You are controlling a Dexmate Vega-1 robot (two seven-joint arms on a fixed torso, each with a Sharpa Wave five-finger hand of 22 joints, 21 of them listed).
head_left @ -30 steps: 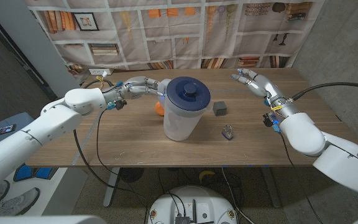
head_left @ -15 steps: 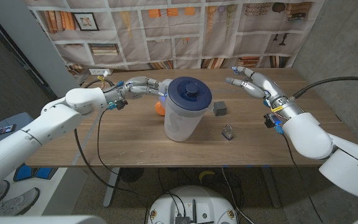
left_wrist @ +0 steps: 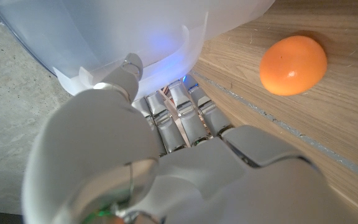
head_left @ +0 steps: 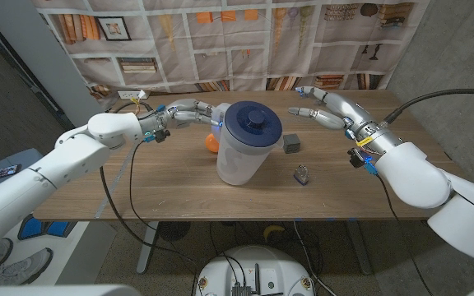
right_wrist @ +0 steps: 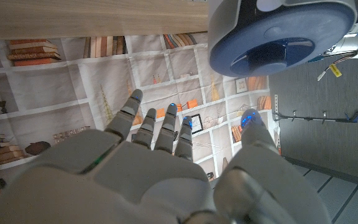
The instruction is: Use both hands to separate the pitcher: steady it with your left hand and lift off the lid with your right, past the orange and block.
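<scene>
While the pitcher [head_left: 241,154] stands upright at the middle of the table [head_left: 179,193] with its dark blue lid [head_left: 250,123] seated on top, your right hand [head_left: 326,108] has moved a little to the left over the last second and now hangs in the air just to the right of the lid, fingers spread wide and holding nothing. That puts it on course for the lid's right side, though it is not yet touching it, so the lift has not begun. Your left hand [head_left: 189,111] has barely moved; its fingers reach to the pitcher's far left side, and the left wrist view shows the fingertips [left_wrist: 131,63] up against the clear wall under the rim, though whether they truly grip it or only touch it I cannot tell. The pitcher's body is frosted and see-through, and the lid is round with a raised knob. The orange [head_left: 211,141] sits half hidden just behind the pitcher on its left, and the grey block [head_left: 291,144] lies near its right side, below your right hand's path. A small metallic object [head_left: 302,174] lies nearer the front edge.
</scene>
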